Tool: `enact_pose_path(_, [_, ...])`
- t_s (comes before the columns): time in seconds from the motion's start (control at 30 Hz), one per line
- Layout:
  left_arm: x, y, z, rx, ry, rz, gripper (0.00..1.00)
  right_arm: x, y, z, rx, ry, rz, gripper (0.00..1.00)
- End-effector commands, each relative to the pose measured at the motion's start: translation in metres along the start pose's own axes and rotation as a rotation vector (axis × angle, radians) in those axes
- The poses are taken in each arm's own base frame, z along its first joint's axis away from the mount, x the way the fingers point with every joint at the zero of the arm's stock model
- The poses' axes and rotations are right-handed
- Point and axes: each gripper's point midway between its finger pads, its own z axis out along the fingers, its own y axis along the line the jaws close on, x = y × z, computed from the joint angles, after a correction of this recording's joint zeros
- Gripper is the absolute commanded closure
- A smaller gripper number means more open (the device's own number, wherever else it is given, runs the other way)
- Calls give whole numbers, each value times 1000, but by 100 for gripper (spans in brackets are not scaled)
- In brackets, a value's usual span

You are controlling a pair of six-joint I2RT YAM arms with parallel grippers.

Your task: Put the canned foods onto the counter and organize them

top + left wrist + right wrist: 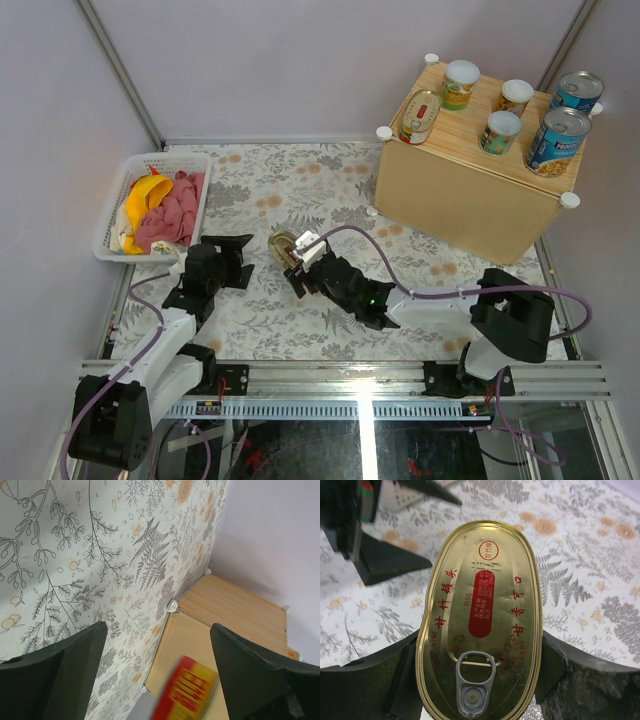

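Note:
The counter stands at the back right and bears several cans: two blue-labelled cans, three small colourful cans and one flat oval gold tin. My right gripper is shut on the second oval gold tin well above the floral mat at mid-table. In the right wrist view this tin fills the space between the fingers, pull-tab nearest the camera. My left gripper is open and empty, just left of the tin. Its wrist view shows the counter and a blurred red-and-yellow thing between its spread fingers.
A white plastic basket with yellow and pink cloths sits at the left edge. The floral mat covers the table. Grey walls stand behind and at both sides. The left gripper's dark fingers lie close beyond the held tin.

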Motion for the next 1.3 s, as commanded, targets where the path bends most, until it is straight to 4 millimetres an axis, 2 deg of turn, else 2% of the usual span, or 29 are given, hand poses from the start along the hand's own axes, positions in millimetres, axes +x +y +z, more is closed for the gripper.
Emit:
enact_pose_path(0.0, [-7,-16,-4,33,-38,-25,16,-102,-9,-15,41,-174,64,100])
enact_pose_path(0.27, [-7,-17,-5,19,-48,-20,16,-155,-34,-40,141,-154,84,100])
enact_pose_path(0.6, [1,-22,3,29,-43,-6,16,-220,-84,-67,421,-170,154,100])
enact_pose_path(0.77, [5,-29,8,36,-33,1,16,-251,-101,-76,525,-177,162,100])
enact_pose_path(1.27, [15,-50,22,48,0,23,16,-310,-154,-113,892,-223,137,100])
